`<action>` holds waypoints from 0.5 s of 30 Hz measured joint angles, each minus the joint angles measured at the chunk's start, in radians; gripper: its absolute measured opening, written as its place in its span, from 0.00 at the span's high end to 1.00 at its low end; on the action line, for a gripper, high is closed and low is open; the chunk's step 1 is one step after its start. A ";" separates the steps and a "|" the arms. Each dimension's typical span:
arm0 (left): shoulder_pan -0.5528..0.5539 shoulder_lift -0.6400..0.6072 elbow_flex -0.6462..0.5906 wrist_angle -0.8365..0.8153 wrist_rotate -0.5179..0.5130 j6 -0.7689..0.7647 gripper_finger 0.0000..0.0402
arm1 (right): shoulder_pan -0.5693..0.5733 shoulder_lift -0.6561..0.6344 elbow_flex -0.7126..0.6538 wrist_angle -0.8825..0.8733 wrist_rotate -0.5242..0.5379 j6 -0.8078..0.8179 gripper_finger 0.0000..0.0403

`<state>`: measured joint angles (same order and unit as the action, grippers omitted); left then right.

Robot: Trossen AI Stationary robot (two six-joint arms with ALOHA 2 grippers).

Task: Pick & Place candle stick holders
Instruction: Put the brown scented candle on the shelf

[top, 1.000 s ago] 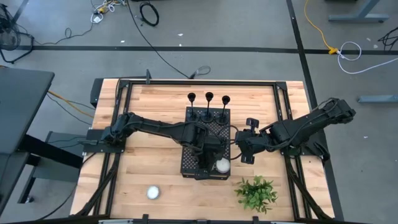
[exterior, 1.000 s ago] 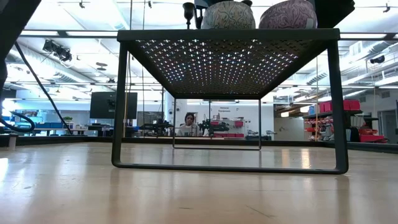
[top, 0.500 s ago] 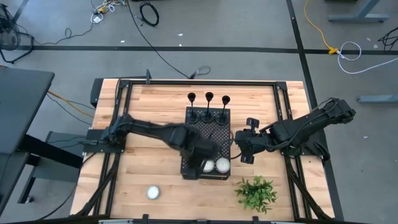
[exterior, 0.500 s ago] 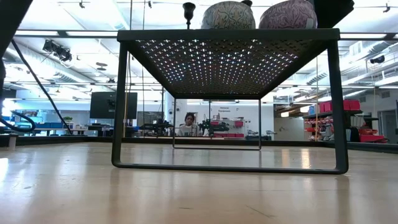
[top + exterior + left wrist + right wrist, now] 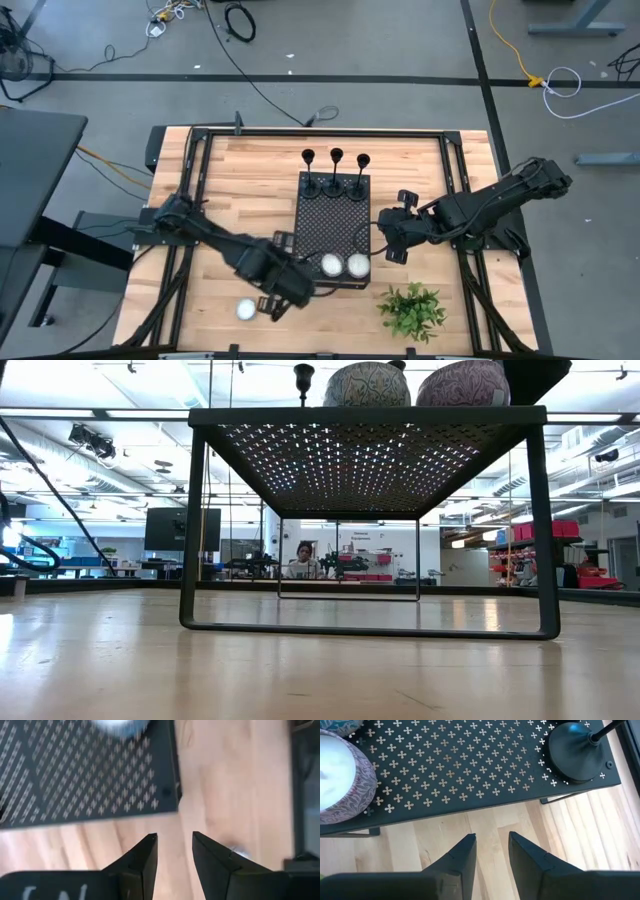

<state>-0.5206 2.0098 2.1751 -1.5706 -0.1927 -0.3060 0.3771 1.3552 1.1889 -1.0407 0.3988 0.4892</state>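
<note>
Three black candle stick holders [image 5: 336, 170] stand on their round bases in a row along the far edge of a black perforated stand [image 5: 330, 225]. One base [image 5: 575, 737] shows in the right wrist view, and one top cup [image 5: 303, 372] in the low view. My left gripper [image 5: 280, 302] hangs open over bare wood off the stand's near left corner, with nothing between its fingers [image 5: 175, 845]. My right gripper [image 5: 392, 250] waits open just right of the stand, also with nothing between its fingers [image 5: 492, 845].
Two white candles in patterned cups [image 5: 344, 265] sit on the stand's near edge. A small white tealight [image 5: 246, 309] lies on the table near my left gripper. A green plant [image 5: 410, 310] stands at the near right. A person [image 5: 303, 558] sits far behind the table.
My left gripper has swung from above the stand's near edge toward the table's near left, off the stand, rising a little and turning as it went. A second candle, which it covered a second ago, now shows beside the first.
</note>
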 joint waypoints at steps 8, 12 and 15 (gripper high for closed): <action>-0.096 -0.183 -0.353 0.048 -0.147 -0.193 0.69 | 0.000 0.000 0.000 0.007 -0.027 0.000 0.72; -0.139 -0.309 -0.573 0.213 -0.151 -0.254 0.69 | 0.000 0.000 0.000 0.009 -0.026 0.008 0.72; -0.169 -0.397 -0.707 0.324 -0.140 -0.340 0.69 | 0.000 0.000 0.000 0.009 -0.026 0.020 0.72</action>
<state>-0.6896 1.6129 1.4684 -1.2468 -0.3328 -0.6460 0.3767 1.3552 1.1889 -1.0317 0.3733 0.5097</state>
